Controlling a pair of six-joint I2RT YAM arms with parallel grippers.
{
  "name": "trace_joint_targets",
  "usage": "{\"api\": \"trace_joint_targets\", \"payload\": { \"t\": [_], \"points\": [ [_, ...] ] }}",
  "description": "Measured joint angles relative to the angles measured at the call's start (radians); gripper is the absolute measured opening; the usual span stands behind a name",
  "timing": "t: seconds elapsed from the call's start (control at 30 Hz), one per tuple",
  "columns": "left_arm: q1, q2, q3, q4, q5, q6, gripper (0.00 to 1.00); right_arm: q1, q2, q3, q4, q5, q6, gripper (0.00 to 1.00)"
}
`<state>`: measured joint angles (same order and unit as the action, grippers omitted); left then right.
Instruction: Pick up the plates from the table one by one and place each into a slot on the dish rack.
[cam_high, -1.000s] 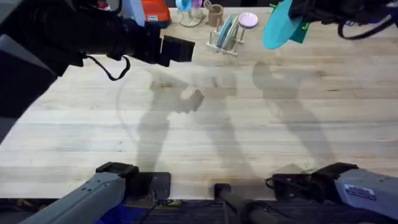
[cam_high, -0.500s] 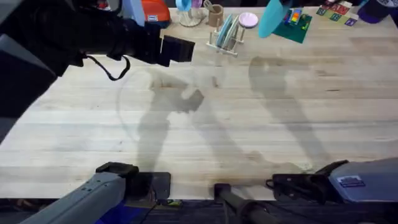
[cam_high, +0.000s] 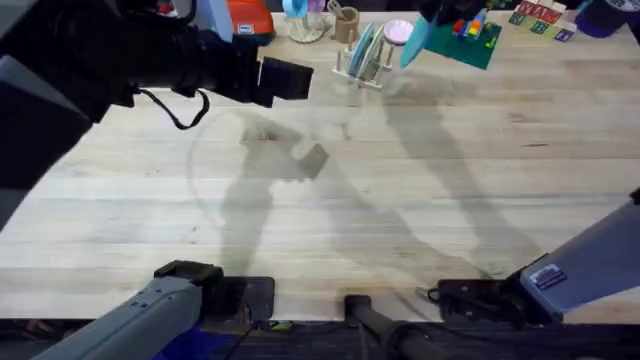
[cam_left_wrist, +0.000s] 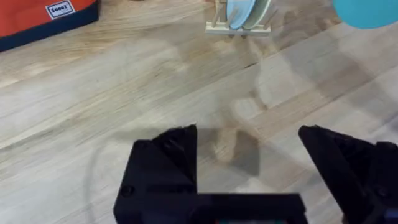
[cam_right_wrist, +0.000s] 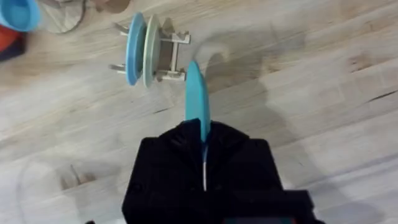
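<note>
Right gripper (cam_right_wrist: 202, 146) clamped on turquoise plate (cam_right_wrist: 198, 102), edge-on just beside dish rack (cam_right_wrist: 165, 56); rack already holding two plates, clearest from right wrist. Left gripper (cam_left_wrist: 249, 162) wide apart above bare table (cam_left_wrist: 93, 112).

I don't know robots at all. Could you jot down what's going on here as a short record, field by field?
Right gripper: shut on a turquoise plate, held on edge above the table
Held plate's place: just beside the dish rack, not yet in a slot
Dish rack: near the table's far edge, already holding two plates upright, one blue, one pale green
Left gripper: open, holding nothing, above bare wood
Right of the rack: a green brick baseplate and a pink disc
</note>
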<state>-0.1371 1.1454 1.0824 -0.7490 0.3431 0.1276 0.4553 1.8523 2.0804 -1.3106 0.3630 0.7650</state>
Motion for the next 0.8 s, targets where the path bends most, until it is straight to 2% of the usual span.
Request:
{"api": "trace_joint_targets", "payload": {
  "t": [0.8],
  "points": [
    [0.0, 0.0, 0.0, 0.0, 0.0, 0.0, 0.995, 0.0, 0.027, 0.005, 0.102, 0.008, 0.077, 0.028]
  ]
}}
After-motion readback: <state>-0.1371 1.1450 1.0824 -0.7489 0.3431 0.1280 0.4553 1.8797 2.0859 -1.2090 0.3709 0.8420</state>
